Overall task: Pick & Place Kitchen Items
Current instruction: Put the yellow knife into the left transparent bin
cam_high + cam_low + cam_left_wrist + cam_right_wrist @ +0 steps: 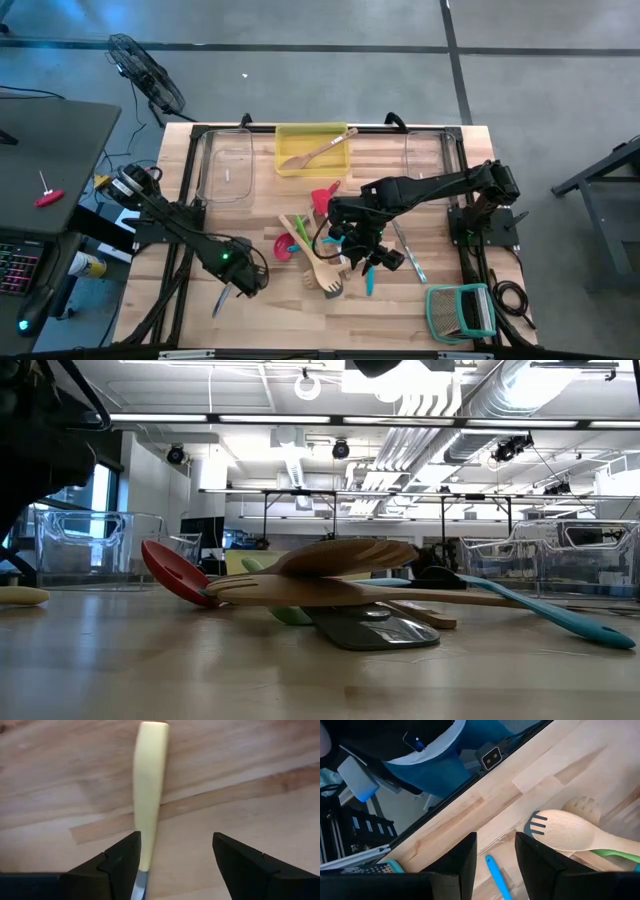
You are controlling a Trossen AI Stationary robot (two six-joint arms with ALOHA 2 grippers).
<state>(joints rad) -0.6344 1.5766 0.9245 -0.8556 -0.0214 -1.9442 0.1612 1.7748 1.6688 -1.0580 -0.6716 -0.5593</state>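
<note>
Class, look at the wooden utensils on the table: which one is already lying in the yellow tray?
The wooden spatula lying slantwise across the yellow tray at the table's back edge. The other wooden utensils are still in the pile on the bare tabletop, under the right arm.
</note>
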